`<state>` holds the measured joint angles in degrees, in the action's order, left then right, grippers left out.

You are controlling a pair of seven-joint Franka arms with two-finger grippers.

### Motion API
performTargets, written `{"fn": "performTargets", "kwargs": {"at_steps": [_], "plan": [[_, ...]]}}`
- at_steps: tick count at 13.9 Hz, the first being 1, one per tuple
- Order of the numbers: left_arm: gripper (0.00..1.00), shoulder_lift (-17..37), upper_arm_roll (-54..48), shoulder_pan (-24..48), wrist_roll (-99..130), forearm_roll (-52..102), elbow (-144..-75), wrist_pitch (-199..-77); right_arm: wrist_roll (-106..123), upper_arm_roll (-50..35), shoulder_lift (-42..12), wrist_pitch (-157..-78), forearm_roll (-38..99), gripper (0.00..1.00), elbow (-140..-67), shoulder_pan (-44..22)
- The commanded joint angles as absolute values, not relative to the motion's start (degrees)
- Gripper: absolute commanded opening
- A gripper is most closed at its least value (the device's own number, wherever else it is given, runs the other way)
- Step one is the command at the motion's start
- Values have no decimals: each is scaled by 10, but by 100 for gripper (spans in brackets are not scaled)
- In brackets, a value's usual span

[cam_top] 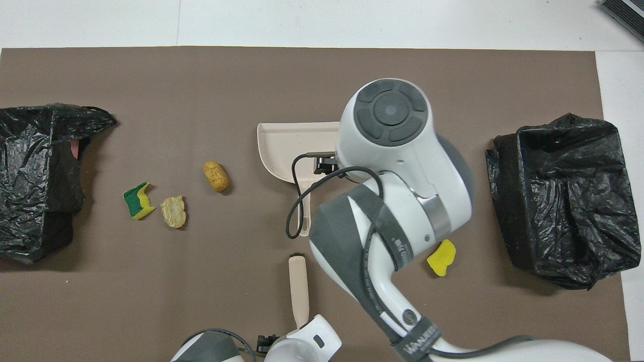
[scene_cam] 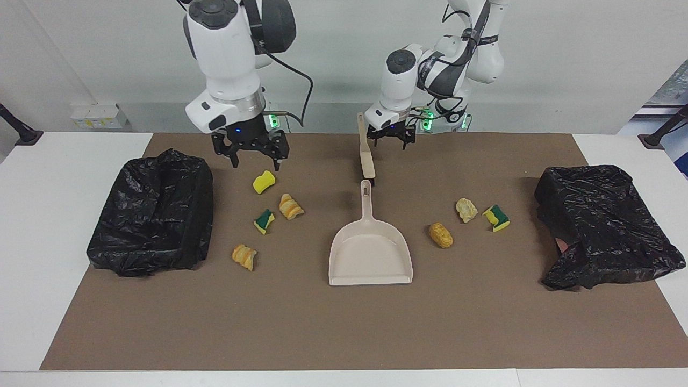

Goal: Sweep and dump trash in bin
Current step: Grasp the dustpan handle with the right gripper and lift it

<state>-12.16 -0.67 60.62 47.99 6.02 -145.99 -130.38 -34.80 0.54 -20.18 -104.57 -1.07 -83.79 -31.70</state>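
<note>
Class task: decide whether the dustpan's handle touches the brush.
Apart. The overhead view shows a strip of brown mat between the dustpan handle's tip and the brush.

A brown mat (scene_cam: 344,328) covered most of the white worktop (scene_cam: 48,215). On the worktop's edge close to the wall stood a small white box (scene_cam: 97,115). At each end of the worktop a black stand foot (scene_cam: 21,131) was visible, near the wall.

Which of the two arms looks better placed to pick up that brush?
The left one: its open gripper hangs right beside the brush handle, while the right gripper, also open, hovers above the dustpan.
</note>
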Motion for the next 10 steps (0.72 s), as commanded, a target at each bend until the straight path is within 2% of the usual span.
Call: {"fn": "performTargets", "kwargs": {"at_steps": [1, 5, 7, 8, 10], "plan": [[96, -134, 4, 625, 500, 90, -1483, -1335, -377, 6, -231, -1076, 0, 100, -837, -341], [65, -131, 4, 624, 500, 110, -1484, -1336, -397, 6, -270, -1127, 0, 100, -866, -385], [20, -130, 6, 619, 500, 117, -1484, -1330, -395, 4, -268, -1169, 0, 99, -905, -388], [4, -127, 8, 615, 500, 118, -1482, -1329, -389, 3, -263, -1173, 0, 97, -918, -388], [0, -120, 9, 594, 499, 117, -1477, -1324, -363, -3, -251, -1181, 3, 85, -947, -387]]}}
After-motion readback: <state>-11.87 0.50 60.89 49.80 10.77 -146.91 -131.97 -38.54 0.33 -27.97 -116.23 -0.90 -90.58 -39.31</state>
